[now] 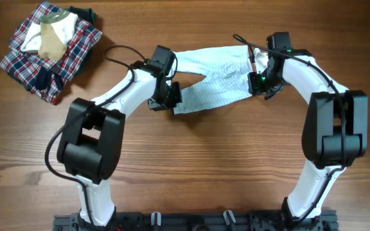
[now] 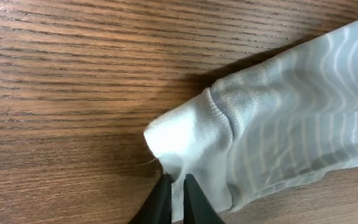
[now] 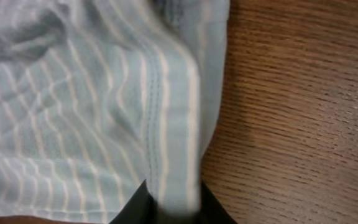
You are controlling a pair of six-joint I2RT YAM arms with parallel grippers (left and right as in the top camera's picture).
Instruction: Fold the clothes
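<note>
Nearest me, the two white-and-black arms rise from their mounts at the near edge of the brown wooden tabletop (image 1: 204, 179) and bend inward toward each other.

A little further in, the left pincer (image 1: 167, 97) is down at the left end of the pale blue-white garment (image 1: 214, 80), a small piece of thin, finely striped crinkly fabric. Seen from its own wrist, the black fingers (image 2: 160, 204) are drawn almost together. A fold of the cloth's ribbed corner lies loose beneath them, on the wood.

Across from it, the right pincer (image 1: 262, 82) sits at the garment's right end. Its wrist view shows the dark fingers (image 3: 132, 210) part open on either side of the stitched hem band, not yet gripping it.

The garment itself lies on the tabletop between the two pincers, in the middle of the far half. It is rumpled, with a crease running slantwise across its centre.

Farthest off, at the far left corner and well apart from the arms, a red-navy-white plaid garment (image 1: 37, 67) sits bunched in a heap. A beige-cream garment (image 1: 53, 40) rests on top of it.
</note>
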